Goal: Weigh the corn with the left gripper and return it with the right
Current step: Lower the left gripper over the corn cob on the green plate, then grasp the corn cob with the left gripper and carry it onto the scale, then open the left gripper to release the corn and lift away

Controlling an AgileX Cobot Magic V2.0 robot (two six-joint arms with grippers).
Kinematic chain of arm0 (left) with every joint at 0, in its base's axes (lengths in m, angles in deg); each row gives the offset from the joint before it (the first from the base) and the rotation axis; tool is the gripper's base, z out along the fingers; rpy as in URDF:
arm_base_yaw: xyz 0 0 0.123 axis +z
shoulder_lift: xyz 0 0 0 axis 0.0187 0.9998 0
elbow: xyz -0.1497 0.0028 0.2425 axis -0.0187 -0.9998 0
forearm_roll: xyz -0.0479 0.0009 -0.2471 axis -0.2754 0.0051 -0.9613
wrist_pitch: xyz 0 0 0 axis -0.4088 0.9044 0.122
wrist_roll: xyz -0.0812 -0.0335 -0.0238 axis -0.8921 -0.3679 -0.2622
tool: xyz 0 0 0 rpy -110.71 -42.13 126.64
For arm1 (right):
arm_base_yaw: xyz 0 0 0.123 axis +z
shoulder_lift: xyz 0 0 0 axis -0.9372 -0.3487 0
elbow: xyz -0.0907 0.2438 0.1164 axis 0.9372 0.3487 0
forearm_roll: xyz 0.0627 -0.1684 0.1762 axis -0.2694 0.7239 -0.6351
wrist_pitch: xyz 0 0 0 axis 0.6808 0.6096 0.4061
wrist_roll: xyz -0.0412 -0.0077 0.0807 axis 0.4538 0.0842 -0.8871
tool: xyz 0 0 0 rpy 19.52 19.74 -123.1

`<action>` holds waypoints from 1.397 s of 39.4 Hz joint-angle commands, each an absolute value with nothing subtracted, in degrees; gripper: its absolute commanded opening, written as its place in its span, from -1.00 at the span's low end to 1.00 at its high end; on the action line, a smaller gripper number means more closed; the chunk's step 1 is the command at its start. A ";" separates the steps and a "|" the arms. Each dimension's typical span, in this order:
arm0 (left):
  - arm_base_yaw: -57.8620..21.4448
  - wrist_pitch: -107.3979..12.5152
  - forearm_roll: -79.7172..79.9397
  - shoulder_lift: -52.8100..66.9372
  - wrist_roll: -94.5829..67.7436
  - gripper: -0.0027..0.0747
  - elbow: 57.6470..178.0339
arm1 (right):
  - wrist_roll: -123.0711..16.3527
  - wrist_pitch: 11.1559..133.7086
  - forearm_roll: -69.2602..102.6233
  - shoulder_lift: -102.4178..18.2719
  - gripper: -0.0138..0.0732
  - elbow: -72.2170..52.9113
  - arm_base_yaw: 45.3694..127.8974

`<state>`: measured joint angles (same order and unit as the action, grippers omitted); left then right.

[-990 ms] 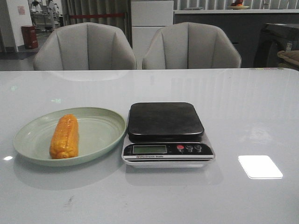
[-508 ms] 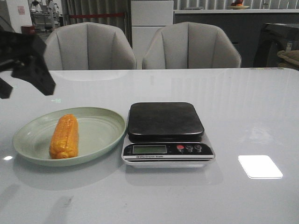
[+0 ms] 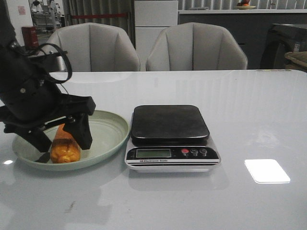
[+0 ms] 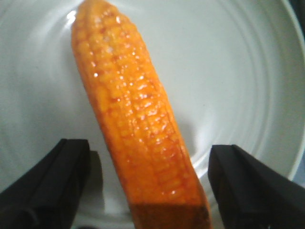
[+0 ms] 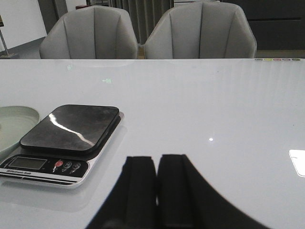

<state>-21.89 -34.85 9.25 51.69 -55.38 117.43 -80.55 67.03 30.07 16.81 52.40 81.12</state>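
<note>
The orange-yellow corn (image 3: 64, 146) lies in the pale green plate (image 3: 106, 134) left of the scale (image 3: 170, 135). My left gripper (image 3: 62, 143) is down over the plate, open, one black finger on each side of the corn. In the left wrist view the corn (image 4: 138, 124) runs between the two fingers (image 4: 52, 183) with a gap on each side. My right gripper (image 5: 156, 183) is shut and empty, well above the table to the right of the scale (image 5: 64, 136); it does not show in the front view.
The scale has a black platform (image 3: 169, 122) and a display with buttons (image 3: 194, 152) at its front. Two grey chairs (image 3: 196, 48) stand behind the table. A bright light patch (image 3: 266, 171) lies on the table at the right.
My left gripper has come down from above the table's far left and now straddles the corn in the plate. The corn, plate and scale have not moved.
</note>
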 commanded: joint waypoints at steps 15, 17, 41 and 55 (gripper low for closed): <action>-26.27 -31.89 7.35 50.97 -55.42 -0.63 132.67 | -80.05 62.51 30.75 17.90 -0.34 52.82 80.69; -27.17 -32.01 6.68 50.97 -55.42 -0.63 134.29 | -80.05 62.51 30.75 17.90 -0.34 52.82 80.69; -35.31 -33.98 0.40 59.71 -55.42 -0.20 144.46 | -80.05 62.50 30.75 17.95 -0.34 52.82 80.69; -35.54 -33.61 -1.98 60.74 -55.42 0.50 145.27 | -80.05 62.50 30.75 17.95 -0.34 52.82 80.69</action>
<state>-35.25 -31.86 -0.52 64.91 -55.29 143.44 -80.55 67.03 30.07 16.81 52.40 81.12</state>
